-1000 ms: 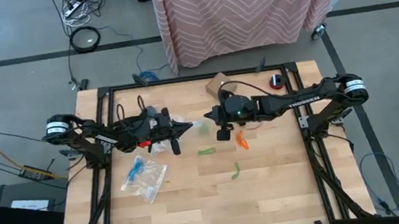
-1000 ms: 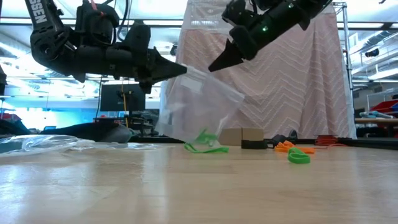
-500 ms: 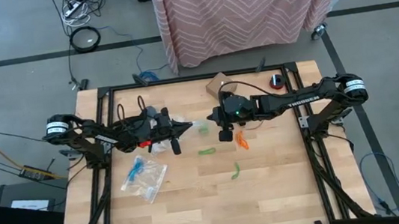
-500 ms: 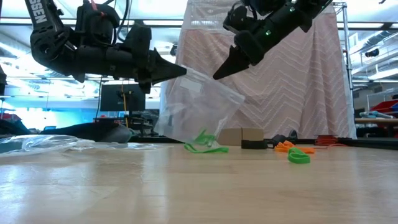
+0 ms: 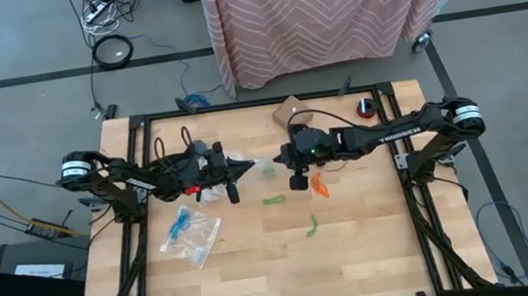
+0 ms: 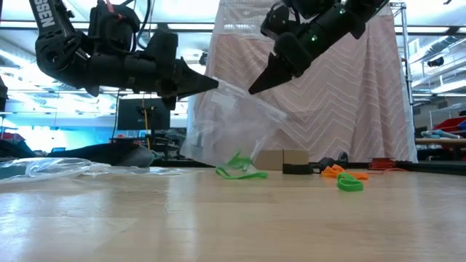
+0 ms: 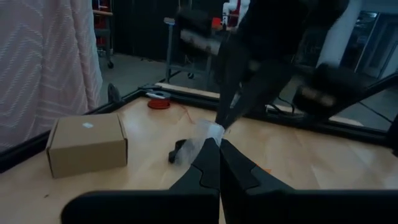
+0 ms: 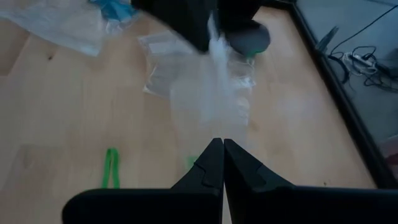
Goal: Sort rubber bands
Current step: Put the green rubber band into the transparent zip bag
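The left gripper (image 6: 211, 82) is pinched on the top edge of a clear zip bag (image 6: 229, 127), which hangs above the table (image 5: 258, 268) with green rubber bands (image 6: 239, 167) at its bottom. The right gripper (image 6: 253, 89) is closed just beside the bag's other top corner; whether it grips the plastic is unclear. Loose green (image 5: 310, 225) and orange bands (image 5: 319, 185) lie on the wood near the right arm, and a 2nd bag (image 5: 190, 234) holding blue bands lies near the left arm.

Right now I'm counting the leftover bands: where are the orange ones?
In the high view the orange rubber bands lie on the table's right half, just below the right gripper and right of a green band.
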